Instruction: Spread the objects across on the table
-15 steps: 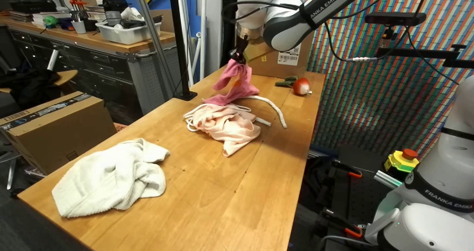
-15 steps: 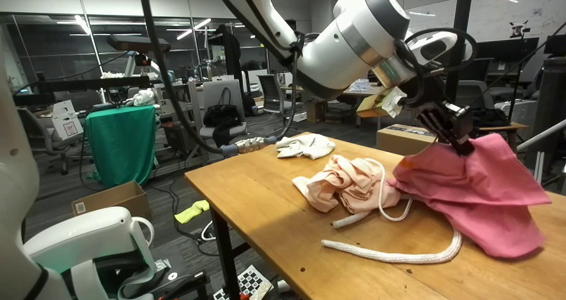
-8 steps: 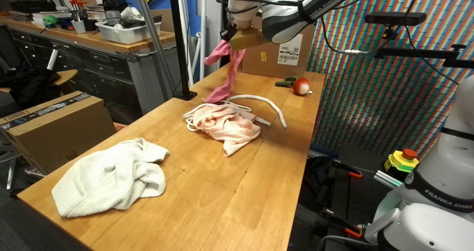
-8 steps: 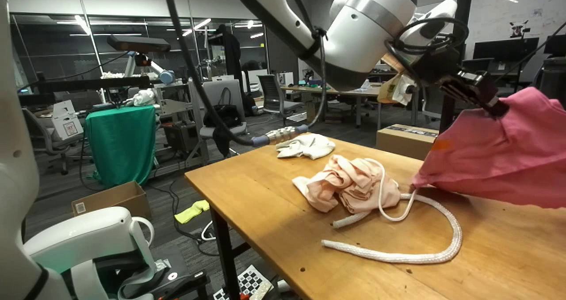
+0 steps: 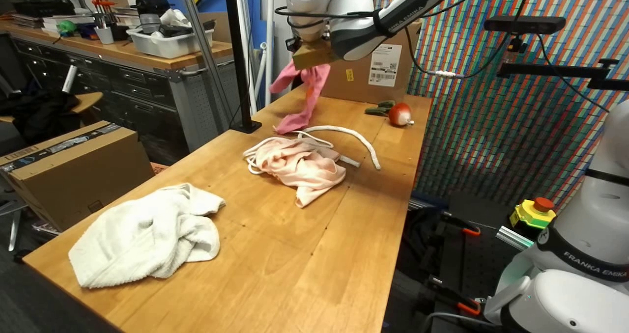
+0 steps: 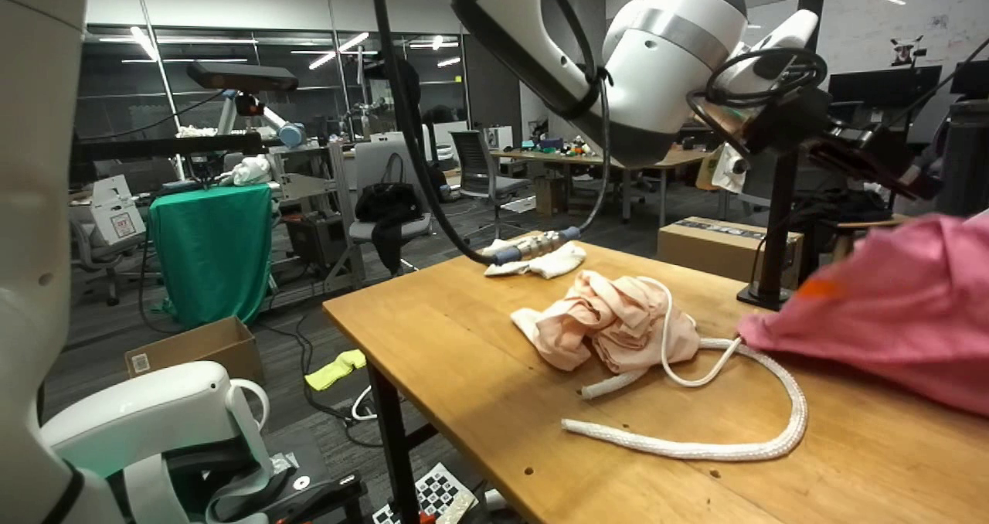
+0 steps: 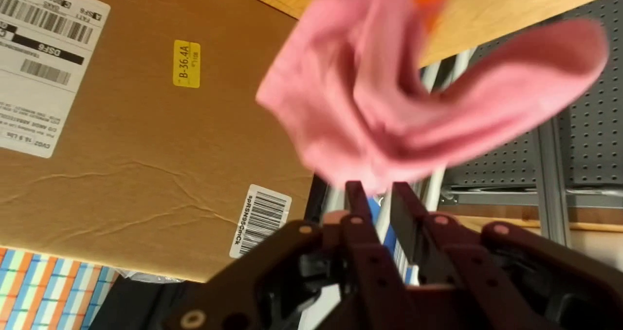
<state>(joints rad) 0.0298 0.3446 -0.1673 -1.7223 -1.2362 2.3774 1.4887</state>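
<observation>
The spreading looks perhaps half done: on the tabletop (image 5: 295, 274) the off-white cloth (image 5: 152, 239) lies by itself at one end, and the red ball (image 5: 399, 113) sits well apart from it, though right beside a green thing (image 5: 376, 111). The pink cloth (image 6: 904, 315) is below the tool (image 7: 378, 193), which is parted by a narrow gap with nothing in it, so the cloth looks free; blur leaves it unclear whether its lowest corner touches the white cord (image 6: 667, 323) or the wood. What seems left is the middle tangle: the peach cloth (image 5: 297, 165) is bunched up, the cord loops along its edge, and the curved strip (image 6: 718, 452) runs out from beside it. As for containers, the cardboard box (image 7: 155, 130) on the tabletop shows only its walls, and the taped box (image 5: 83, 180) lower down beside it is closed, so their contents stay hidden. On the workbench (image 5: 118, 52), a white bin (image 5: 167, 47) holds a grey tub (image 5: 150, 24) among mixed items, and a cup (image 5: 104, 36) holds red-handled implements (image 5: 102, 1). An open-topped box (image 6: 205, 354) stands on the floor, its bottom out of sight.
</observation>
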